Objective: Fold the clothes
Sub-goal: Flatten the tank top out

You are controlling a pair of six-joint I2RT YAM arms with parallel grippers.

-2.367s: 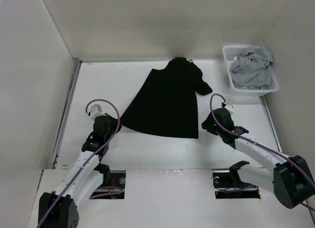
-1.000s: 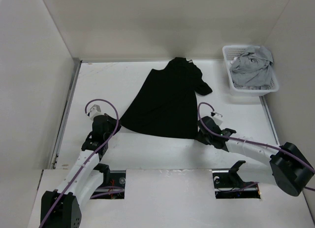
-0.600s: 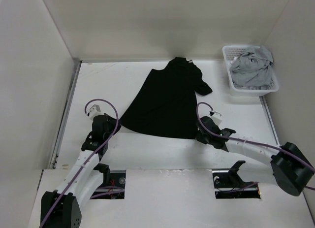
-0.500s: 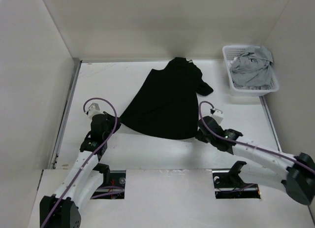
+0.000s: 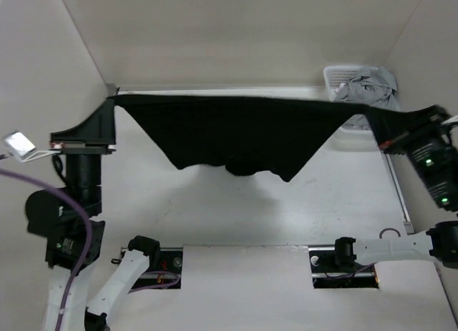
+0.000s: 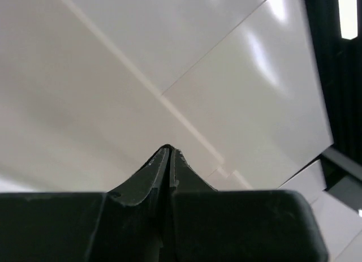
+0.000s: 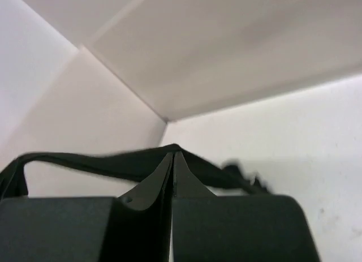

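Clothes [image 5: 243, 131] are up off the table [image 5: 215, 216], stretched flat in the air between the two grippers. The long axis runs side to side, from the left gripper [image 5: 113, 101] across to the right gripper [image 5: 390, 125].

The top edge is pulled nearly straight between the hands. The rest hangs below that line and sags toward the near side. The lower edge is uneven: one drooping point sits below and inboard of the left hand, and a lower point sits nearer the right hand. I can't make out the sleeves or neck.

Left gripper is raised high. Its fingers [image 6: 144, 180] are pressed together with no gap in the wrist view. A small bit of black cloth shows at the tips there, and from above the garment's corner ends right at them, so it is clamped on the clothes.

Right gripper is also raised. Its fingers [image 7: 147, 183] are closed tight, and a thin black band of fabric runs across just past the tips, so it is pinching the other end.

A white basket [image 5: 335, 76] holding a grey garment [image 5: 368, 84] sits just beyond the right hand, partly hidden behind the stretched cloth.
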